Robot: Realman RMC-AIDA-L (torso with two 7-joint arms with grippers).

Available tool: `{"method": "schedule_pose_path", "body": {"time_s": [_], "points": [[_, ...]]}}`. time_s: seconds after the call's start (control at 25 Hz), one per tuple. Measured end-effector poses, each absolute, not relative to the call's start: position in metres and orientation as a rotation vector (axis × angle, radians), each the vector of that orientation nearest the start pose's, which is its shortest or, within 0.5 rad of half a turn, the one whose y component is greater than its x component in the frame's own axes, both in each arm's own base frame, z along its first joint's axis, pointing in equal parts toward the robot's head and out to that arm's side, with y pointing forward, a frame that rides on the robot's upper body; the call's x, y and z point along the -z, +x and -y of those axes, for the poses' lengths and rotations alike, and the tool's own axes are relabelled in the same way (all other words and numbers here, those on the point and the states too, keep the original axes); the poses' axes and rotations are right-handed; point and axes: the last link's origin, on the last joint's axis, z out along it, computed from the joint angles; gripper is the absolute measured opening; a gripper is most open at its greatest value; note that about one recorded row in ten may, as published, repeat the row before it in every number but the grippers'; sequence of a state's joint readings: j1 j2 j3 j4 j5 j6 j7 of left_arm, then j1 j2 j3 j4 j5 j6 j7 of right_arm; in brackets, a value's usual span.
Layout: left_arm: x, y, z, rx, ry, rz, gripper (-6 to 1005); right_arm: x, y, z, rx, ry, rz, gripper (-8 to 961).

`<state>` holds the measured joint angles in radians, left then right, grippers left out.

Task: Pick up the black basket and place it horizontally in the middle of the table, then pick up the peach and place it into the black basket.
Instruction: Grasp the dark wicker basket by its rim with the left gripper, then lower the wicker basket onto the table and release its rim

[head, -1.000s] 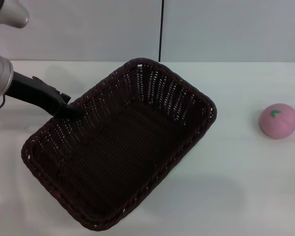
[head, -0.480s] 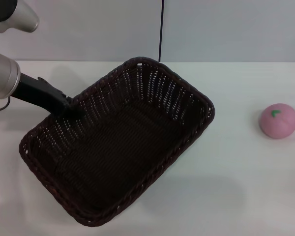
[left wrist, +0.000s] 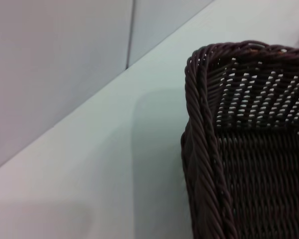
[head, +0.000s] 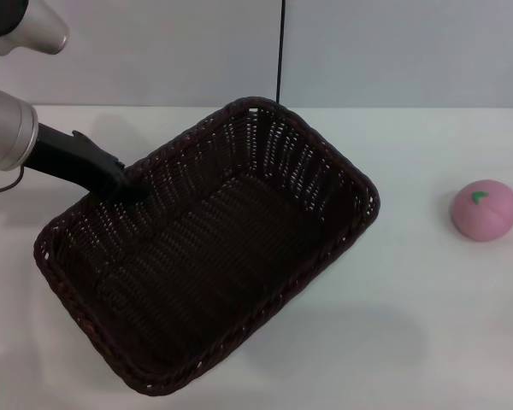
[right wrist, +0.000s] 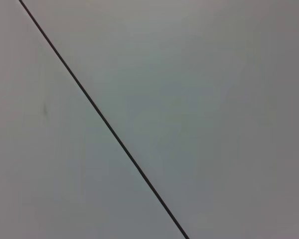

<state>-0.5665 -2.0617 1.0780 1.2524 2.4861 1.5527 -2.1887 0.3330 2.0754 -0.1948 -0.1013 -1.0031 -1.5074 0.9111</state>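
The black basket (head: pixel 214 256) lies at a slant across the left and middle of the white table (head: pixel 410 333), one corner toward the back wall. My left gripper (head: pixel 130 190) is shut on the basket's left rim, with the arm reaching in from the left. The left wrist view shows a braided corner of the basket (left wrist: pixel 209 149) close up. The basket holds nothing. The pink peach (head: pixel 484 210) with a green leaf mark sits on the table at the far right, well apart from the basket. My right gripper is out of view.
A grey wall with a thin dark vertical seam (head: pixel 280 51) stands behind the table. The right wrist view shows only that wall and its seam (right wrist: pixel 109 127). Bare tabletop lies between the basket and the peach.
The basket has shifted and turned slightly with my left gripper on its rim; its far corner has moved a little to the right. The peach has not moved.
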Motion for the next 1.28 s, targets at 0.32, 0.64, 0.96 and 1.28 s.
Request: {"method": "schedule_pose_path", "body": {"time_s": [0.32,0.64,0.96,1.28], "points": [[-0.048,-0.214,-0.36,0.01,-2.718,0.731,198,-0.08,0.375,-0.275,-1.283,-1.108,-0.786,493],[-0.059,-0.205,-0.358,0.197,-2.741,0.611,187,-0.081,0.376,-0.274,-1.288,-1.096,-0.788,492],[-0.072,-0.195,-0.361,0.236,-2.774,0.523,188,-0.079,0.375,-0.274,-1.296,-1.092,-0.793,492],[-0.08,-0.168,-0.359,0.231,-2.925,0.228,189,-0.075,0.376,-0.273,-1.302,-1.088,-0.811,492]]}}
